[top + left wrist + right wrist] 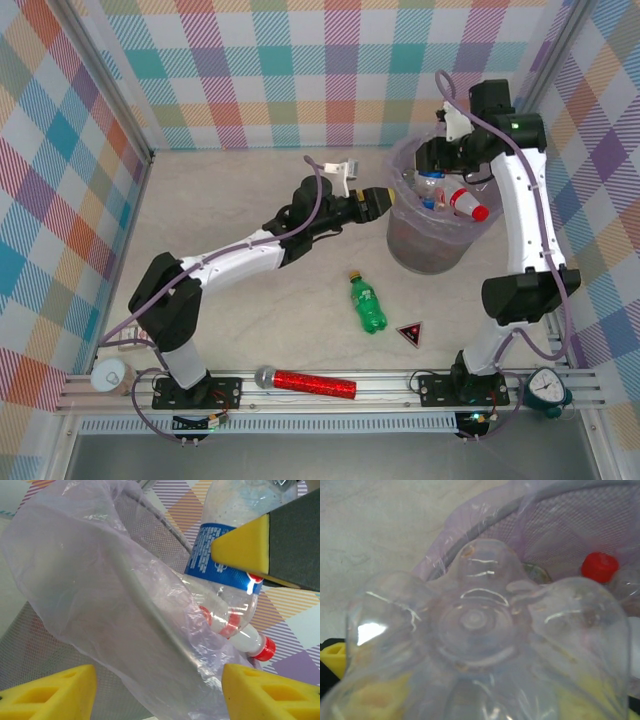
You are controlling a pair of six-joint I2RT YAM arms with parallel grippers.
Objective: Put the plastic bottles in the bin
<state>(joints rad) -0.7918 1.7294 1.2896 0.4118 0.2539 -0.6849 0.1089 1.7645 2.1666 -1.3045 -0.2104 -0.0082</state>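
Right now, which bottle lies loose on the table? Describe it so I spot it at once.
Start at the lilac bin on the right. Below it in the top view lies the green bottle, on its side. It is the only green bottle, left of a dark triangle.

I work on a pale, marbled beige table (230, 210) under even light. Pastel plaid cloth panels (300, 60) wall it in at the back and on both sides, set in aluminium frame posts (115, 88). A metal rail (385, 388) runs along the near edge.
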